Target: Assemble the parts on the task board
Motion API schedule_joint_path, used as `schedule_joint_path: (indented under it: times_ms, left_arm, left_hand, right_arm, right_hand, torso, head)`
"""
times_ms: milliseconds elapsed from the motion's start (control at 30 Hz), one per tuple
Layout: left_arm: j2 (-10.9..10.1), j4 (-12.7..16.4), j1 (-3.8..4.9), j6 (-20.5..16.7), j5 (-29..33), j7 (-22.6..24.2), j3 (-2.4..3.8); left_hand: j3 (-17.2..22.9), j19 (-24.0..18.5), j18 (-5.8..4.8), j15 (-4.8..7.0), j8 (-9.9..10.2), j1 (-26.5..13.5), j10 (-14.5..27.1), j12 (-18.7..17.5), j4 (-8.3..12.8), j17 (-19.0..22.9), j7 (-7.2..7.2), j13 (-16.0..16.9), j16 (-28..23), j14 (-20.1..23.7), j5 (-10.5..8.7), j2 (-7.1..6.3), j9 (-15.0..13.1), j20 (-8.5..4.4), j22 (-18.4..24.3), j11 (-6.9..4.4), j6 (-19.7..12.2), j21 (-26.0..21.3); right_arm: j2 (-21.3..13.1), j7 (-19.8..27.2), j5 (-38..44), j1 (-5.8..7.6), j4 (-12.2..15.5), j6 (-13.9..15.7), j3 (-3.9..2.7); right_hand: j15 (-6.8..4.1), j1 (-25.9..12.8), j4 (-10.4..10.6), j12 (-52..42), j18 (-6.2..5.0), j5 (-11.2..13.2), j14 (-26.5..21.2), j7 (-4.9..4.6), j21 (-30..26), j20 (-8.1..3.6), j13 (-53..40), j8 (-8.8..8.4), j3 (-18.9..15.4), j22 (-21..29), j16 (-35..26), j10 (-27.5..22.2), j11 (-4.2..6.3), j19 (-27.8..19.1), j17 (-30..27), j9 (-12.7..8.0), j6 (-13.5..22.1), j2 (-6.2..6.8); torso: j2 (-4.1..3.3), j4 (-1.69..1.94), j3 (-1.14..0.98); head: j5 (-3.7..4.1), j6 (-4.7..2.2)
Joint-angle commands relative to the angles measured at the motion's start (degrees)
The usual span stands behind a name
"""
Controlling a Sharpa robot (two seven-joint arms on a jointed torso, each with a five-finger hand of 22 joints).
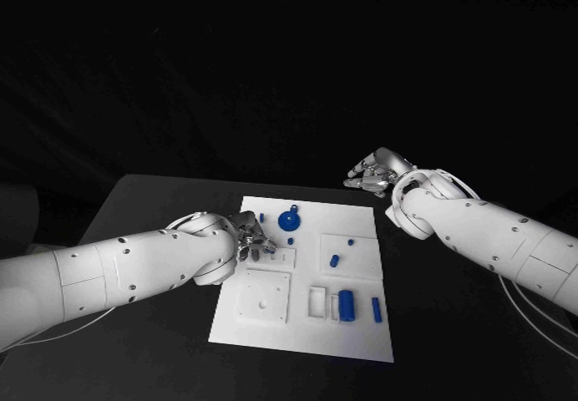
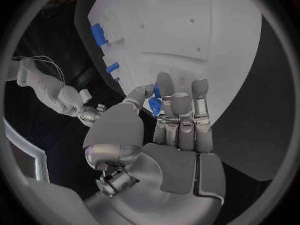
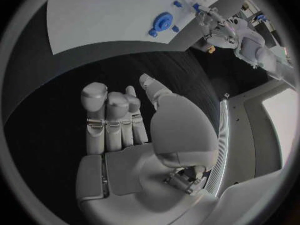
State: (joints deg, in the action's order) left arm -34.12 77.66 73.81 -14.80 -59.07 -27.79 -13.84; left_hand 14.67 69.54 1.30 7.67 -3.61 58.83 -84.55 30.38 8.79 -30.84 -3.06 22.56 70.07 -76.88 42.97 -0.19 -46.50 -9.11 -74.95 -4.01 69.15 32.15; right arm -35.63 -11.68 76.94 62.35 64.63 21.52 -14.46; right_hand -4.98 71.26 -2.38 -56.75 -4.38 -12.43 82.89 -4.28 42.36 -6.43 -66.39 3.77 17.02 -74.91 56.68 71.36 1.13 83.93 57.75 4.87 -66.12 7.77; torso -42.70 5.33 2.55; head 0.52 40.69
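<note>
Early stage; left hand (image 2: 165, 115) pinches a small blue part (image 2: 155, 104) over task board (image 1: 362, 334); right hand (image 3: 125, 120) holds nothing, fingers loosely apart; several parts (image 1: 347, 304) loose.

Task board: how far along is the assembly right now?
Early. On the task board, the blue round part and blue cylinder look seated, though I can't confirm. The left hand holds a small blue part over the board. Loose blue pieces remain. The right hand hangs off the board, holding nothing.
</note>
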Motion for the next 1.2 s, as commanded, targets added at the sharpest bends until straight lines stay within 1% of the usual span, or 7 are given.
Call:
schedule_joint_path:
  times_ms: [33, 267, 433, 567, 667, 800, 1200]
  left_arm:
    - [0.3, -0.3, -0.10, 0.8, -1.0, -0.1, 0.04]
    - [0.7, -0.6, -0.24, 2.6, -1.3, -0.2, 0.04]
    - [1.0, -0.7, -0.27, 3.4, -1.3, -0.1, 0.04]
    - [1.1, -0.9, -0.32, 3.9, -1.4, -0.1, 0.05]
    - [1.2, -0.9, -0.36, 4.3, -1.6, -0.1, 0.05]
    - [1.2, -0.8, -0.39, 4.7, -2.1, -0.1, 0.05]
    - [1.1, -0.8, -0.41, 5.6, -2.9, -0.5, 0.05]
  left_hand:
    - [4.9, 0.4, -0.39, 0.47, -0.2, 0.7, -2.3, 0.3, 4.7, 0.1, 4.63, 0.1, 0.1, -0.1, -0.06, 0.15, -2.2, -0.01, -0.9, -0.87, 6.4, -0.3]
    - [4.9, 0.4, -0.43, 0.44, -0.1, 0.9, -2.3, 0.3, 4.7, 0.1, 4.56, 0.1, 0.1, 0.0, -0.20, 0.17, -2.0, 0.02, -1.0, -0.79, 6.2, -0.6]
    - [4.9, 0.3, -0.43, 0.43, -0.2, 0.9, -2.3, 0.3, 4.7, 0.1, 4.56, 0.1, 0.1, 0.0, -0.23, 0.18, -2.0, 0.02, -1.0, -0.78, 6.3, -0.6]
    - [4.8, 0.4, -0.45, 0.42, -0.1, 1.0, -2.3, 0.3, 4.6, 0.1, 4.55, 0.1, 0.1, 0.0, -0.32, 0.15, -1.9, 0.03, -1.0, -0.77, 6.2, -0.7]
    - [4.8, 0.4, -0.45, 0.42, -0.1, 1.0, -2.3, 0.3, 4.6, 0.1, 4.55, 0.1, 0.1, 0.0, -0.32, 0.15, -1.9, 0.03, -1.0, -0.77, 6.2, -0.7]
    - [4.8, 0.4, -0.46, 0.43, -0.2, 1.2, -2.3, 0.3, 4.6, 0.2, 4.53, 0.1, 0.2, 0.0, -0.34, 0.13, -1.8, 0.02, -1.0, -0.77, 6.2, -0.8]
    - [4.8, 0.4, -0.46, 0.43, -0.2, 1.2, -2.3, 0.3, 4.5, 0.2, 4.52, 0.1, 0.2, 0.0, -0.37, 0.11, -1.8, 0.02, -1.0, -0.77, 6.2, -0.8]
  right_arm:
    - [0.2, 0.4, 0.0, 0.03, 0.0, -0.2, -0.03]
    - [0.4, 0.2, 0.0, 0.03, -0.1, -0.7, -0.04]
    - [0.5, 0.2, 0.0, 0.03, -0.2, -1.1, -0.04]
    - [0.6, 0.1, 0.0, 0.03, -0.2, -1.4, -0.04]
    - [0.6, 0.1, 0.0, 0.03, -0.3, -1.5, -0.04]
    - [0.6, 0.1, 0.0, 0.03, -0.3, -1.5, -0.04]
    - [0.7, 0.0, 0.0, 0.03, -0.5, -1.6, -0.04]
  right_hand:
    - [0.06, -0.5, -0.3, 0.3, 0.13, -0.4, -0.1, 0.09, -0.3, 0.27, 0.1, -0.16, 0.1, -4.9, -0.2, -0.4, 0.05, 3.2, 0.0, -0.1, 0.0, -0.01]
    - [0.06, -0.7, -0.3, 0.3, 0.10, -0.5, -0.1, 0.08, -0.5, 0.27, 0.2, -0.17, 0.0, -4.8, -0.3, -0.4, 0.04, 3.2, 0.0, -0.1, 0.0, -0.08]
    - [0.06, -0.7, -0.3, 0.3, 0.10, -0.5, -0.1, 0.08, -0.5, 0.27, 0.2, -0.17, 0.0, -4.8, -0.3, -0.4, 0.04, 3.2, 0.0, -0.1, 0.0, -0.08]
    - [0.06, -0.7, -0.3, 0.3, 0.10, -0.5, -0.1, 0.08, -0.5, 0.27, 0.2, -0.17, 0.0, -4.8, -0.3, -0.4, 0.04, 3.2, 0.0, -0.1, 0.0, -0.08]
    - [0.06, -0.7, -0.3, 0.2, 0.09, -0.4, 0.0, 0.08, -0.4, 0.29, 0.2, -0.15, 0.0, -4.9, -0.2, -0.4, 0.04, 3.3, 0.1, -0.1, 0.0, -0.19]
    - [0.06, -0.7, -0.3, 0.2, 0.09, -0.4, 0.0, 0.08, -0.4, 0.29, 0.2, -0.15, 0.0, -4.9, -0.2, -0.4, 0.04, 3.3, 0.1, -0.1, 0.0, -0.19]
    - [0.06, -0.7, -0.3, 0.2, 0.09, -0.4, 0.0, 0.08, -0.4, 0.29, 0.2, -0.15, 0.0, -4.9, -0.2, -0.4, 0.04, 3.3, 0.1, -0.1, 0.0, -0.19]
  torso:
    - [0.00, 0.05, -0.01]
    - [-0.02, 0.03, 0.05]
    - [-0.04, 0.06, 0.04]
    - [-0.05, 0.03, 0.05]
    - [-0.04, 0.06, 0.06]
    - [-0.04, 0.10, 0.06]
    - [-0.05, 0.08, 0.05]
  head:
    - [0.01, 0.08]
    - [0.00, 0.08]
    - [0.11, 0.08]
    - [0.03, 0.06]
    - [0.11, 0.21]
    - [0.16, 0.27]
    - [0.07, 0.36]
